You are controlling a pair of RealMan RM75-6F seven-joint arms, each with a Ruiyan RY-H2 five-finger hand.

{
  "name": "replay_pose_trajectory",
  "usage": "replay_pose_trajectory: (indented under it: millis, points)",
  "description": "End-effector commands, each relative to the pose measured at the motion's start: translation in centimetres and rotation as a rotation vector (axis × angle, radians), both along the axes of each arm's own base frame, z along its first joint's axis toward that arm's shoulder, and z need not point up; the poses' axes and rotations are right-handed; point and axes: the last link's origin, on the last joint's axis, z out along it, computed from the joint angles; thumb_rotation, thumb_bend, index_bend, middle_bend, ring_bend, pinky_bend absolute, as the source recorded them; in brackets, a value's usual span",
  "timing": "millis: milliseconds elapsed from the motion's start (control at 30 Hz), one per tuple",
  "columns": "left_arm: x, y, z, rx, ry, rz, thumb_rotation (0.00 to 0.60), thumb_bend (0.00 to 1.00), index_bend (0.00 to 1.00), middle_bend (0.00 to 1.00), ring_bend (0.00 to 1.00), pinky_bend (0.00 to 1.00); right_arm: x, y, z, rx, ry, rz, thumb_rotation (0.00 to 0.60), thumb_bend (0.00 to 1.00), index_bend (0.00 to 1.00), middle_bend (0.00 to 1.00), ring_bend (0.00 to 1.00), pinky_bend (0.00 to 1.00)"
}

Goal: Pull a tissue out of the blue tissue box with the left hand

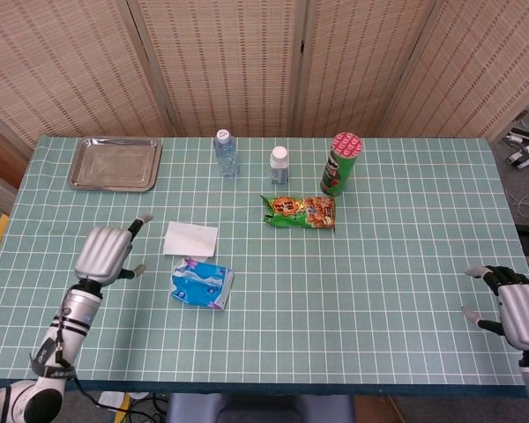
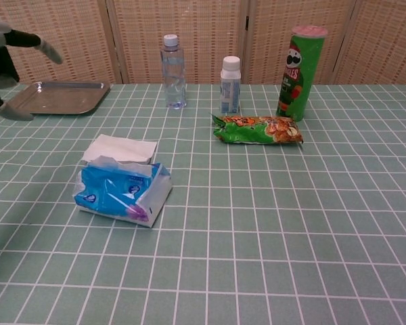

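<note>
Near the counter's left edge the left hand (image 1: pixel 105 253) hovers, fingers apart and empty. The tissue (image 1: pixel 190 239) lies flat behind the blue tissue box (image 1: pixel 202 285), apparently pulled free. At the right edge, the right hand (image 1: pixel 518 314) idles, fingers spread.

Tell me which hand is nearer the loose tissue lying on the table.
Left. The left hand hovers open just beside the tissue, on its left, not touching it. The right hand sits open at the table's far right edge, well away.
</note>
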Motion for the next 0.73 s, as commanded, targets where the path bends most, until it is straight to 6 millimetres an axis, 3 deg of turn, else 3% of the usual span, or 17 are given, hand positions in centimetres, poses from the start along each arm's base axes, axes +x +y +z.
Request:
replay_pose_trajectory:
  millis: [33,400,733]
  points:
    - [-2.9,-3.0,1.0,-0.01,0.005,0.052,0.6,0.07,0.26,0.87,0.81,1.0,0.0,-0.1,-0.2,0.002,0.004,-0.004,0.6,0.11,0.33,0.4,0.31,0.42]
    - [-8.6,-9.6,2.8,0.092,-0.05,0.116,0.6,0.07,0.32,0.83,0.79,1.0,0.2,-0.9,-0.7,0.03,0.025,-0.009,0.6,0.11,0.33,0.41,0.31,0.42]
    - [-13.0,-11.8,3.1,0.141,-0.129,0.143,0.6,0.07,0.38,0.83,0.78,1.0,0.5,-1.0,-1.3,0.033,0.04,-0.013,0.6,0.12,0.33,0.41,0.31,0.42]
